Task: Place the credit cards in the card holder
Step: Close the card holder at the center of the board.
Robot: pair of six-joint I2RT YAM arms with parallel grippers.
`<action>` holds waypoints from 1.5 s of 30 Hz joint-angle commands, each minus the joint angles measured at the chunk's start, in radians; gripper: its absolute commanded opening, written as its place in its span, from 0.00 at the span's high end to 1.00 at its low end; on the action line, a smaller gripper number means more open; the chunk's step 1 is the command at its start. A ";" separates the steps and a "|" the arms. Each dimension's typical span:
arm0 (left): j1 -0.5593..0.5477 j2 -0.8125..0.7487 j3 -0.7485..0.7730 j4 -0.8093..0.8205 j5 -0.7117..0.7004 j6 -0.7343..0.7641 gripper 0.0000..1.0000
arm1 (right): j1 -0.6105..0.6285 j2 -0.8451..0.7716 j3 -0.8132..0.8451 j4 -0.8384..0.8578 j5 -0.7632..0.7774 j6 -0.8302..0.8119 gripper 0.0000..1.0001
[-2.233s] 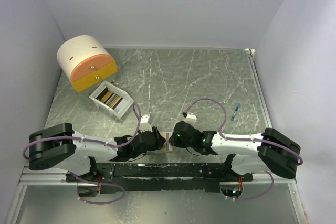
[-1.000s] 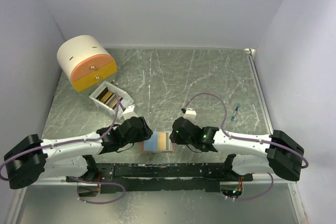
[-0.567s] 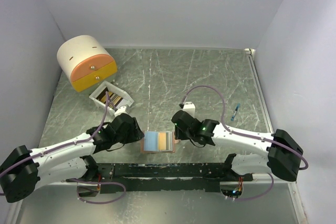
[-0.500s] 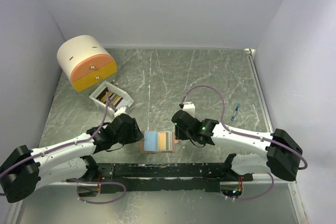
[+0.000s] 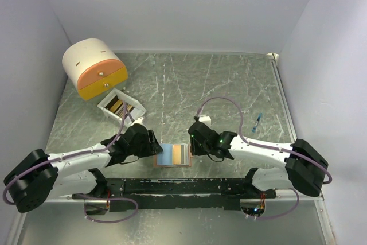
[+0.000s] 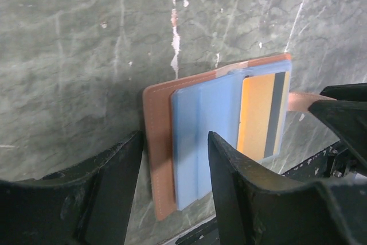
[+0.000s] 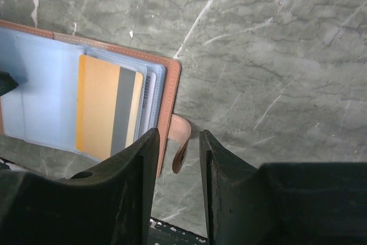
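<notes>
The card holder (image 5: 167, 155) lies open and flat near the table's front edge, pale blue inside with a salmon-brown rim. An orange card with a grey stripe (image 5: 180, 154) sits in its right pocket. It also shows in the left wrist view (image 6: 258, 113) and the right wrist view (image 7: 97, 107). My left gripper (image 5: 155, 148) is open, and the holder's left edge (image 6: 157, 142) lies between the jaws. My right gripper (image 5: 194, 145) is open at the holder's right edge (image 7: 46, 84), and the snap strap (image 7: 182, 142) lies loose between the jaws. More cards (image 5: 116, 105) stand in a white box.
The small white open box (image 5: 133, 113) sits at the left. The round cream-and-orange drawer unit (image 5: 94, 68) is behind it. A small blue pen-like thing (image 5: 258, 121) lies at the right. A black frame rail (image 5: 183, 186) runs just in front of the holder.
Both grippers were bunched over the holder and have drawn apart, leaving it lying open. The left gripper backed off to the left, then came back to the left edge. The right shifted slightly.
</notes>
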 commanded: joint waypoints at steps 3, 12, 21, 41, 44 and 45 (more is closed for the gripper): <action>0.005 0.072 -0.010 0.069 0.061 0.040 0.42 | -0.007 0.023 -0.036 0.064 -0.040 0.013 0.66; 0.004 0.122 0.008 0.103 0.073 0.063 0.53 | -0.008 0.022 -0.062 0.100 -0.061 0.044 0.68; 0.004 0.117 0.029 0.064 0.066 0.086 0.88 | -0.008 0.008 -0.066 0.088 -0.047 0.058 0.73; 0.005 0.014 -0.046 0.206 0.146 -0.038 0.93 | 0.097 0.049 0.193 -0.130 0.094 0.221 0.32; 0.003 0.006 -0.050 0.205 0.149 -0.040 0.93 | 0.116 0.124 0.203 -0.100 0.096 0.219 0.30; 0.004 0.003 -0.054 0.210 0.150 -0.043 0.93 | 0.121 0.152 0.204 -0.085 0.089 0.210 0.29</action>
